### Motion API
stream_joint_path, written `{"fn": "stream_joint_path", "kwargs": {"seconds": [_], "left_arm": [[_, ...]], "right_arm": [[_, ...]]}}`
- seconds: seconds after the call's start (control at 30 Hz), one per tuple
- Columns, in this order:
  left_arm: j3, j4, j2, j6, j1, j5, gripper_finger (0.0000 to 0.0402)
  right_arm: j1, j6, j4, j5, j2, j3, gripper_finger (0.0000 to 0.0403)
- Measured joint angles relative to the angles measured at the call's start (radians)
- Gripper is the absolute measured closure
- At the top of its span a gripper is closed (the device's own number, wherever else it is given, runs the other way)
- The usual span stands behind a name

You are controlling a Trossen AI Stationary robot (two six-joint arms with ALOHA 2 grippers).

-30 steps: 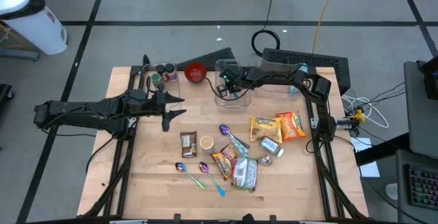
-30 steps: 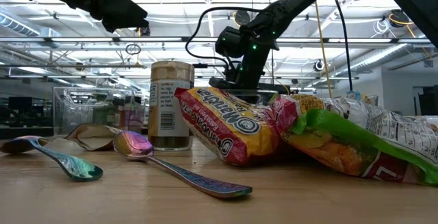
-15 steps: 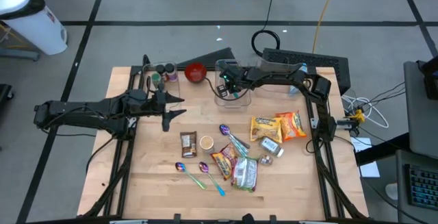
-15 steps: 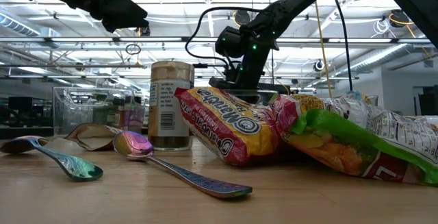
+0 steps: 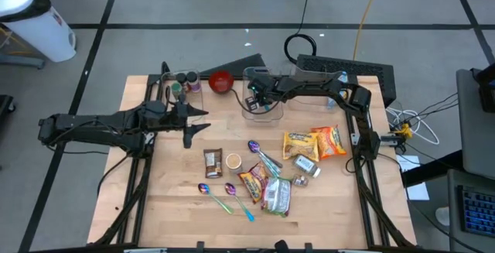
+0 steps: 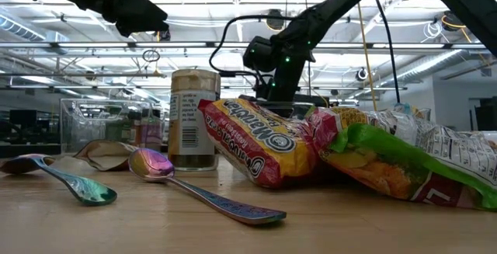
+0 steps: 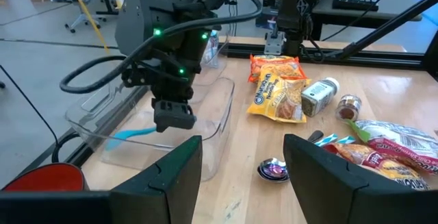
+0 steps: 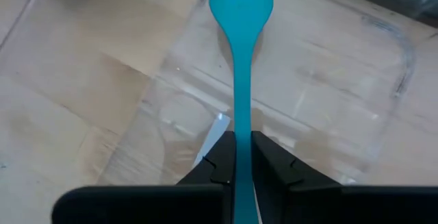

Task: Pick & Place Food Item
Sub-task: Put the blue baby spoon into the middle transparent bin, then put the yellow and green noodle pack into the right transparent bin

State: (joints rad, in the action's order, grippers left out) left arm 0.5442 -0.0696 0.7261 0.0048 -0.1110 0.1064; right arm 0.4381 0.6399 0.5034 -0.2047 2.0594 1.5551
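While the left gripper (image 5: pixel 188 123) hangs idle over the bare wood on the left half of the table, its two dark fingers (image 7: pixel 168 183) spread apart with nothing between them, the right gripper (image 5: pixel 256 98) is poised over the clear rectangular plastic container (image 5: pixel 280 111) at the table's far edge, its fingers (image 8: pixel 219 162) pressed together on the thin handle of a turquoise plastic spoon (image 8: pixel 239 59). The spoon's rounded bowl points away from the wrist, over the inside of the container; whether it touches the floor of the container cannot be told. A round red bowl (image 5: pixel 220 80) sits just beside the container, nearer the left arm. The food items lie well apart from the container across the middle and right of the light wooden table (image 5: pixel 155 199): two yellow-orange noodle packets (image 5: pixel 313 143) side by side, a small spice jar lying on its side (image 5: pixel 303 165), a green-and-white snack bag (image 5: pixel 277 196), and a brown packet (image 5: pixel 213 162), with several iridescent metal spoons (image 5: pixel 261 155) scattered among them.
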Motion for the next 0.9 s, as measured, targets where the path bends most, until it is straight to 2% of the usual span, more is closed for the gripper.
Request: {"fn": "stream_joint_path", "kwargs": {"seconds": [0.43,0.63,0.9], "left_arm": [[0.000,-0.001,0.000,-0.003,0.000,0.000,0.0188],[0.000,-0.001,0.000,-0.003,0.000,0.000,0.0188],[0.000,0.000,0.000,0.002,0.000,0.001,0.0188]], "right_arm": [[0.000,-0.008,-0.007,-0.005,0.000,0.000,0.0317],[0.000,-0.029,-0.014,-0.003,-0.022,0.000,0.0309],[-0.006,-0.124,-0.134,-0.004,-0.152,0.000,0.0308]]}}
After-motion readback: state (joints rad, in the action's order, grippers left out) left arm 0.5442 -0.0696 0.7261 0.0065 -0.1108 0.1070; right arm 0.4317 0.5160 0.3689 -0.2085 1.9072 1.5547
